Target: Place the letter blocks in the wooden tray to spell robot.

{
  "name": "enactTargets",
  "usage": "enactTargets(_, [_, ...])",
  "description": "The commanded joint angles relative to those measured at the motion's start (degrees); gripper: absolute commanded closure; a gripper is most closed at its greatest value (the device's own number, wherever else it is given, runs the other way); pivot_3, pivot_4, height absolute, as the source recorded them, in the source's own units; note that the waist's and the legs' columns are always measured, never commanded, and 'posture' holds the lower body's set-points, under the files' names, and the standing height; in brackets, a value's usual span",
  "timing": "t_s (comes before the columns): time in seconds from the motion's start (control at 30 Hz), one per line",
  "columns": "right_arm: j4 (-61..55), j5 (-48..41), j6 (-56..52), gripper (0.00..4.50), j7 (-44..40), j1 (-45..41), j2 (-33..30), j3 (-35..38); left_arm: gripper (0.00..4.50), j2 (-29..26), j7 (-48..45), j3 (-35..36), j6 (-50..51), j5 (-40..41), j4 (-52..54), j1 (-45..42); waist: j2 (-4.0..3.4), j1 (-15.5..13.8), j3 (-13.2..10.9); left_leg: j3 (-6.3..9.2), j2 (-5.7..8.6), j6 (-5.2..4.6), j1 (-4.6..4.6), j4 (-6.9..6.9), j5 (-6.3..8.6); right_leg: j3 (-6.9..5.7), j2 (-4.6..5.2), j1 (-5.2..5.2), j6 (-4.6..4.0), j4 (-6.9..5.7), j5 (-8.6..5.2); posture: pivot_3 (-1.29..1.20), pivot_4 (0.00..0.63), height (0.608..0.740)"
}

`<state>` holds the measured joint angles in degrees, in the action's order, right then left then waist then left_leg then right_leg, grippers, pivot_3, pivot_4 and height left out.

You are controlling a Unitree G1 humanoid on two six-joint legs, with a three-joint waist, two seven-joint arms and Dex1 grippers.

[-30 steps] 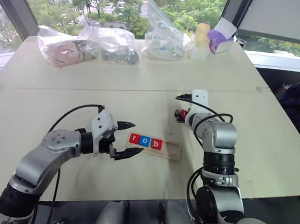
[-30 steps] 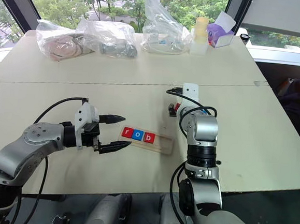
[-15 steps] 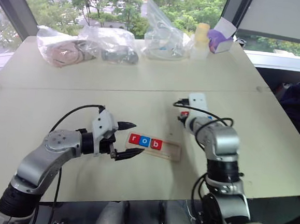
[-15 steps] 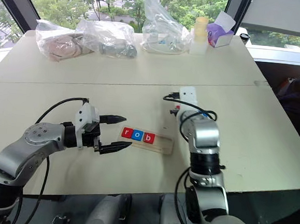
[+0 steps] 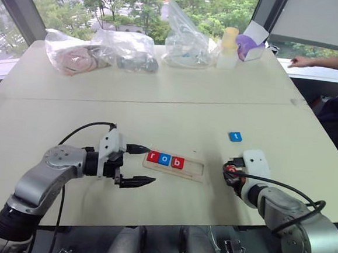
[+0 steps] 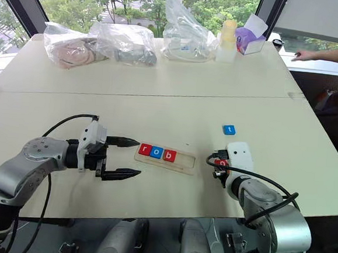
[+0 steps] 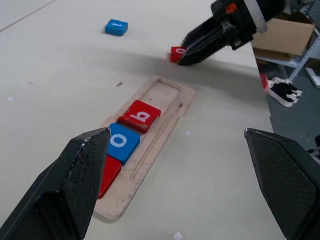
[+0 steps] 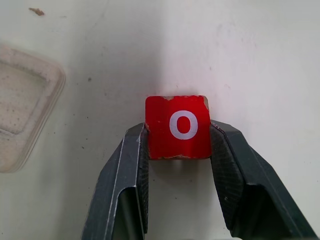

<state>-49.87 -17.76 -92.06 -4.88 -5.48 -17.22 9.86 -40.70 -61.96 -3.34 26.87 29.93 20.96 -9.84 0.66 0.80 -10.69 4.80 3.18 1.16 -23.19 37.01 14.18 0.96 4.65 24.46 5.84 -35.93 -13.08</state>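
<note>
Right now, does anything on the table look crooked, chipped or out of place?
Yes, slightly. In the wooden tray, the red b block sits slightly askew beside the blue o block. The red o block in the right gripper has chipped paint along its top edge.

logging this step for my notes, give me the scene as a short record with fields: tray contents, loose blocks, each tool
tray: long light-wood tray with raised rim, on the pale table
tray contents: red r tile, blue o tile, red b tile, side by side at its left end; the right part is bare
loose blocks: blue t tile flat on the table, beyond the tray's right end
right tool: shut on red o tile, near the tray's right end
left tool: open, holding nothing, at the tray's left end
background: clear plastic bags at the far edge
</note>
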Motion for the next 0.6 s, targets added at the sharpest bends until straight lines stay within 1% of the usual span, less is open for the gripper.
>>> enactTargets(0.03, [-0.87, -2.79, -0.44, 1.93, 0.34, -0.77, -0.32, 1.03, 0.00, -0.82, -1.95, 0.56, -1.63, 0.08, -0.82, -2.04, 0.01, -0.10, -0.01, 0.00, 0.00, 0.00, -0.02, 0.00, 0.00, -0.01, 0.01, 0.00, 0.00, 0.01, 0.00, 0.00, 0.150, 0.740])
enactTargets(0.07, [-0.80, -3.48, -0.44, 1.42, 0.25, -1.17, -0.53, 1.08, 0.00, -0.85, -2.20, 0.45, -1.72, -0.03, -1.10, -2.33, 0.01, -0.11, -0.01, 0.00, 0.00, 0.00, -0.04, 0.00, 0.00, -0.01, 0.01, 0.01, 0.00, 0.03, 0.00, 0.00, 0.150, 0.740])
enactTargets(0.13, [-0.48, -5.67, -0.44, 0.38, -2.63, -2.71, -5.67, -0.06, 0.00, -0.72, -2.40, 0.43, -1.79, -0.10, -1.54, -2.85, -0.02, -0.07, -0.03, 0.00, 0.01, 0.00, -0.07, 0.01, 0.00, -0.01, 0.01, 0.01, 0.00, 0.07, 0.01, 0.00, 0.150, 0.740])
enactTargets(0.17, [-0.22, -6.98, -0.44, 0.02, -4.90, -3.76, -9.03, -0.52, 0.00, -0.79, -2.60, 0.42, -1.95, -0.19, -1.68, -2.97, -0.02, -0.05, -0.03, -0.02, 0.02, 0.00, -0.08, 0.02, 0.00, -0.01, 0.04, 0.01, 0.01, 0.12, 0.01, 0.00, 0.150, 0.740])
enactTargets(0.23, [1.00, -9.97, 0.46, 0.02, -11.92, -5.46, -17.35, -0.82, 0.00, -1.09, -3.04, 0.34, -2.20, -0.32, -1.68, -2.95, -0.09, -0.05, -0.09, -0.05, 0.02, 0.00, -0.10, 0.02, 0.00, 0.00, 0.05, -0.01, 0.02, 0.22, 0.02, 0.00, 0.150, 0.740])
enactTargets(0.27, [2.40, -10.48, 4.43, 0.02, -15.98, -5.18, -22.66, -1.45, 0.00, -1.34, -3.30, 0.33, -2.33, -0.45, -1.58, -2.87, -0.08, -0.05, -0.09, -0.06, 0.03, -0.01, -0.12, -0.01, 0.00, -0.01, 0.06, -0.01, 0.03, 0.30, 0.02, 0.00, 0.150, 0.740])
enactTargets(0.33, [7.00, -10.56, 14.31, 0.02, -24.01, -4.25, -30.43, -2.33, 0.00, -1.95, -3.98, 0.82, -2.45, -0.38, -1.55, -2.52, -0.04, -0.11, -0.09, -0.03, 0.02, -0.06, -0.15, -0.03, 0.03, -0.07, 0.04, -0.04, 0.03, 0.39, 0.02, 0.00, 0.150, 0.740])
enactTargets(0.4, [12.89, -8.76, 28.26, 0.02, -34.00, -2.21, -36.87, -3.63, 0.00, -2.58, -4.21, 1.22, -2.56, -0.42, -1.34, -2.22, -0.05, -0.11, -0.10, -0.02, -0.01, -0.10, -0.17, -0.05, 0.06, -0.13, 0.00, -0.07, 0.04, 0.51, 0.02, 0.00, 0.150, 0.740])
enactTargets(0.47, [19.40, -6.92, 42.07, 0.02, -43.81, 0.09, -41.04, -4.56, 0.00, -2.96, -3.93, 1.46, -2.24, -0.32, -0.72, -2.05, -0.01, -0.09, -0.12, -0.08, -0.01, -0.14, -0.17, -0.06, 0.08, -0.13, 0.01, -0.11, 0.07, 0.58, 0.02, 0.00, 0.150, 0.740])
enactTargets(0.53, [25.52, -4.10, 53.10, 0.02, -50.53, 1.34, -43.77, -6.57, 0.00, -3.34, -3.59, 1.71, -2.08, -0.32, -0.12, -1.77, 0.00, -0.10, -0.13, -0.11, -0.01, -0.15, -0.17, -0.05, 0.09, -0.11, 0.03, -0.14, 0.10, 0.60, 0.04, 0.00, 0.150, 0.740])
enactTargets(0.6, [31.03, -1.92, 61.23, 0.02, -55.56, 0.14, -44.34, -9.32, 0.00, -4.14, -3.65, 2.91, -1.88, 0.27, 0.25, -1.24, 0.01, -0.07, -0.13, -0.14, 0.00, -0.15, -0.16, -0.01, 0.09, -0.09, 0.04, -0.15, 0.11, 0.60, 0.05, 0.00, 0.150, 0.740])
